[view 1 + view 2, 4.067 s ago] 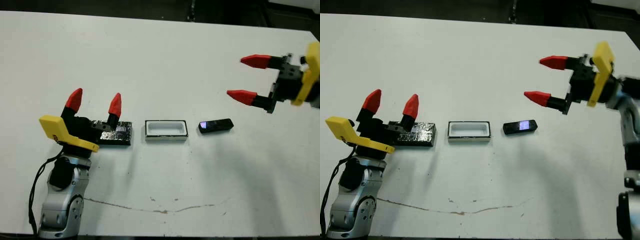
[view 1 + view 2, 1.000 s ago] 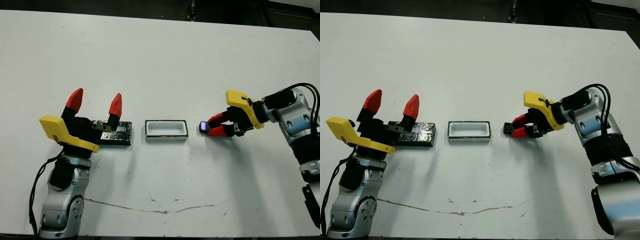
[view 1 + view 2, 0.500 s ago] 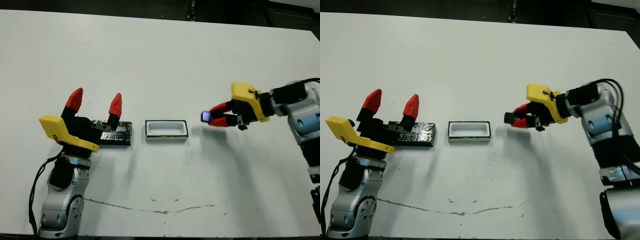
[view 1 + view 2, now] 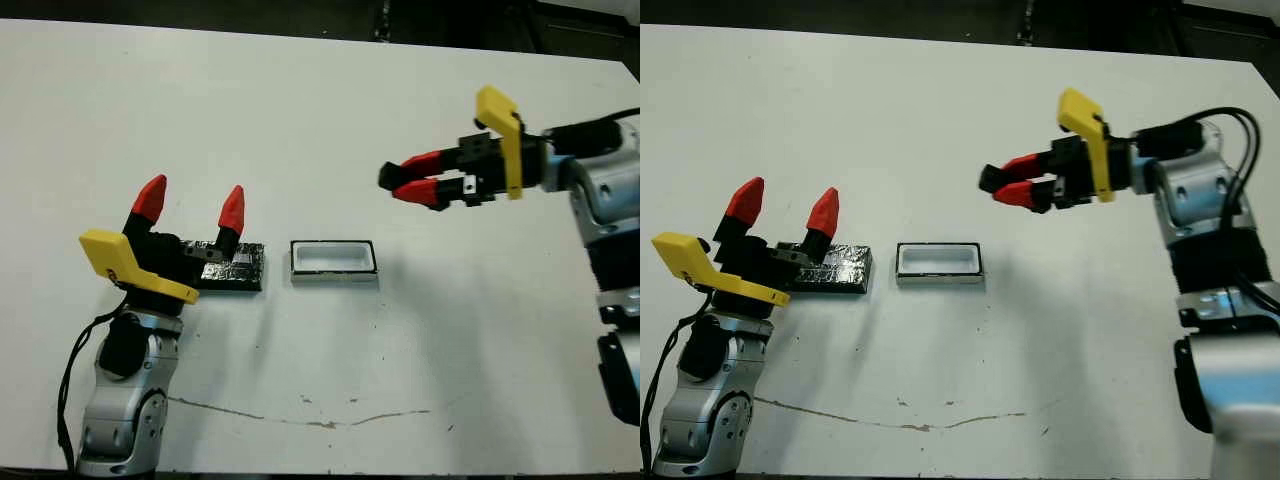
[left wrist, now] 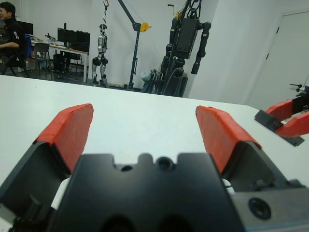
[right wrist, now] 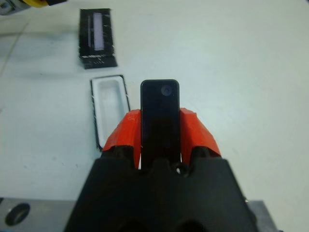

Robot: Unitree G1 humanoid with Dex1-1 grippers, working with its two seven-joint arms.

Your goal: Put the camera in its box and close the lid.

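Note:
The camera (image 4: pixel 387 176), a small black bar, hangs in the air with my right gripper (image 4: pixel 399 183) shut on it, above the table and to the right of the box. In the right wrist view the camera (image 6: pixel 160 113) stands between the red fingers. The box (image 4: pixel 334 259), a white tray with a dark rim, lies open and empty at the table's middle. To its left lies the speckled black lid (image 4: pixel 240 268), its left end hidden behind my left gripper (image 4: pixel 191 203). That gripper is open with nothing between its fingers.
A thin brown scratch (image 4: pixel 300 415) runs along the table near its front edge. The table's far edge (image 4: pixel 300 30) meets a dark floor. Beyond the table, the left wrist view shows a seated person (image 5: pixel 9 24) and robot stands (image 5: pixel 186 43).
My right gripper closed on the camera, lifted it off the table, and has carried it up and left toward the box. The left arm, lid and box have not moved.

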